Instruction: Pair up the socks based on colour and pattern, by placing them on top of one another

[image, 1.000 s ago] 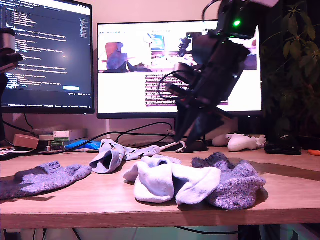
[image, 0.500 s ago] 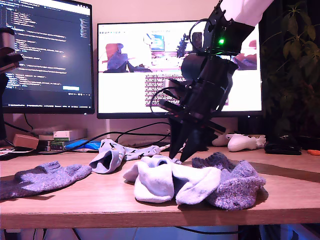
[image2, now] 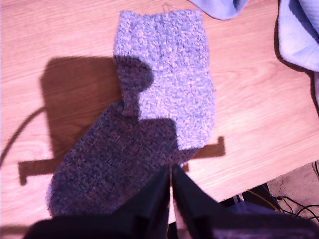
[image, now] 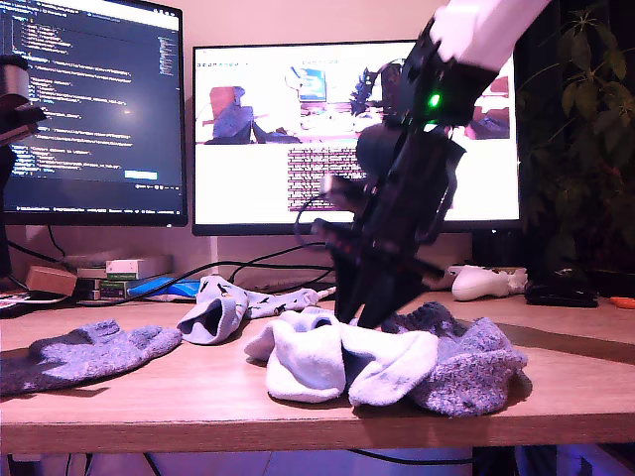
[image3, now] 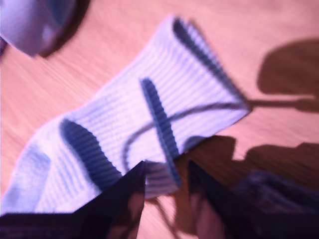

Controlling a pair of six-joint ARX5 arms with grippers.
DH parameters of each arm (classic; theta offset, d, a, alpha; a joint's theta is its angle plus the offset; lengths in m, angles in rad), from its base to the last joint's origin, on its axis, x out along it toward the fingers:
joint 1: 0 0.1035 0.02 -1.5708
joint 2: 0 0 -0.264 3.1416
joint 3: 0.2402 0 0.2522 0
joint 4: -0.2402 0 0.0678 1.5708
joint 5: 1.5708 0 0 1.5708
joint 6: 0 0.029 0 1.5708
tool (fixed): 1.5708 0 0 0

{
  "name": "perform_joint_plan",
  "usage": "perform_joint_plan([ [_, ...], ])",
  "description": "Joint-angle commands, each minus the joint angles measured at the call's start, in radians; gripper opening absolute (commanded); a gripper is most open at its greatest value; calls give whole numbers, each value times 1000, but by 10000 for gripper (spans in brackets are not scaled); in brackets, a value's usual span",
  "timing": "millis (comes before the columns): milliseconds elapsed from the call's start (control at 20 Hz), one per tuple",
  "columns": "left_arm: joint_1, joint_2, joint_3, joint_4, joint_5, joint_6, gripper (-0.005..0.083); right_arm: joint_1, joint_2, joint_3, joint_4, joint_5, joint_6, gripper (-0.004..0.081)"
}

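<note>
In the first wrist view a fuzzy grey-lavender sock [image2: 164,84] lies flat on the wooden table. My first gripper [image2: 171,185] hangs above its shadowed end, shut with nothing in it. The same sock [image: 89,352] lies at the exterior view's left. My second gripper [image3: 167,172] is open, its jaws just over the cuff end of a ribbed white sock [image3: 129,114]. In the exterior view this gripper [image: 357,312] reaches down behind the white socks [image: 337,362] heaped mid-table. A second grey sock [image: 466,362] lies against that heap. A light blue printed sock [image: 223,305] lies further back.
Two monitors [image: 298,129] stand along the table's back with cables beneath. A white game controller [image: 486,283] sits at the back on the exterior view's right, beside a plant [image: 585,119]. Small boxes [image: 124,273] lie at the back left. The table's front edge [image: 298,426] is close to the socks.
My second arm has come down and toward the exterior view's left, bringing its open jaws from the table's back to the white socks. The socks have not moved.
</note>
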Motion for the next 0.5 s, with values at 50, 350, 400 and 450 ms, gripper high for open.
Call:
perform_joint_plan([
  [50,3,-8,-15,2,4,-2,-24,9,19,5,0,0,-2,179],
  [350,3,-8,-15,6,4,-2,-24,17,19,57,-41,-1,0,-13],
  [400,3,-8,-15,8,4,-2,-24,19,19,84,-68,-1,0,-13],
  [450,3,-8,-15,9,4,-2,-24,23,18,113,-85,-2,0,-13],
])
